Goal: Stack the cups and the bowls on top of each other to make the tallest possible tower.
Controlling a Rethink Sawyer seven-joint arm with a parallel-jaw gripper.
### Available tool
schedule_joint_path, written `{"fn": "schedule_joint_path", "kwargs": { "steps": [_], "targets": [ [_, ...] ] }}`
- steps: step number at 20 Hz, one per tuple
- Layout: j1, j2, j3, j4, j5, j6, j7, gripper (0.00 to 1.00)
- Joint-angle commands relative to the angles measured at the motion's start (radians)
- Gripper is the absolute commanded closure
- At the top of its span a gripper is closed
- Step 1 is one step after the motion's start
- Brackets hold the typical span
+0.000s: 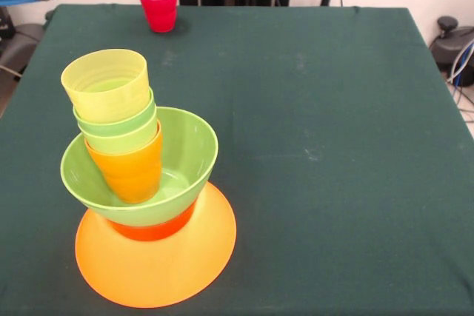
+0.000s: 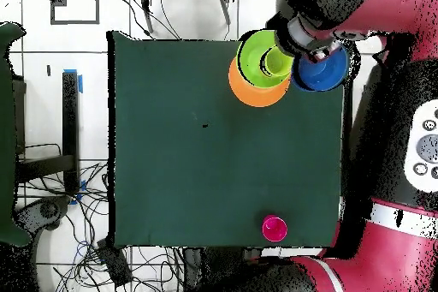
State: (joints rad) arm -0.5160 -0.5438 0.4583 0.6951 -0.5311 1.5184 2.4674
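1. Dark green cloth covers the table, which stands on a pale tiled floor with cables trailing beside it in the overhead view.
2. At one corner of the table rises the tower, taken here as the landmark.
3. Its base is the large orange plate, sitting wide on the cloth.
4. On that plate rests a small orange-red bowl, only a band of it showing.
5. Above it sits the lime green bowl, tilted a little rather than level.
6. Inside the green bowl an orange cup stands, leaning away from upright.
7. Nested in the orange cup are two lime green cups, and in those a yellow cup, topmost and open upward.
8. A red cup stands alone, upright, well apart from the tower at the opposite edge of the table.
9. In the overhead view a blue bowl is held in the gripper just beside the tower, at the table's corner.
10. The gripper shows in both views, hovering near the tower and clenched on the blue bowl's rim.
11. The red and black arm runs along the table's side.
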Motion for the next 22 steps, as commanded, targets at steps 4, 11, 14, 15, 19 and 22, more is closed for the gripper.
{"fn": "schedule_joint_path", "kwargs": {
  "steps": [4,11,14,15,19,22],
  "targets": [
    [0.062,0.114,0.025,-0.081,-0.040,0.112,-0.194,1.00],
    [0.081,0.137,0.014,-0.126,-0.041,0.133,-0.192,1.00],
    [0.089,0.135,0.003,-0.141,-0.045,0.153,-0.181,1.00],
    [0.093,0.134,-0.002,-0.146,-0.049,0.157,-0.173,1.00],
    [0.103,0.118,-0.024,-0.129,-0.047,0.147,-0.157,1.00],
    [0.109,0.112,-0.029,-0.124,-0.043,0.143,-0.153,1.00]
  ]
}}
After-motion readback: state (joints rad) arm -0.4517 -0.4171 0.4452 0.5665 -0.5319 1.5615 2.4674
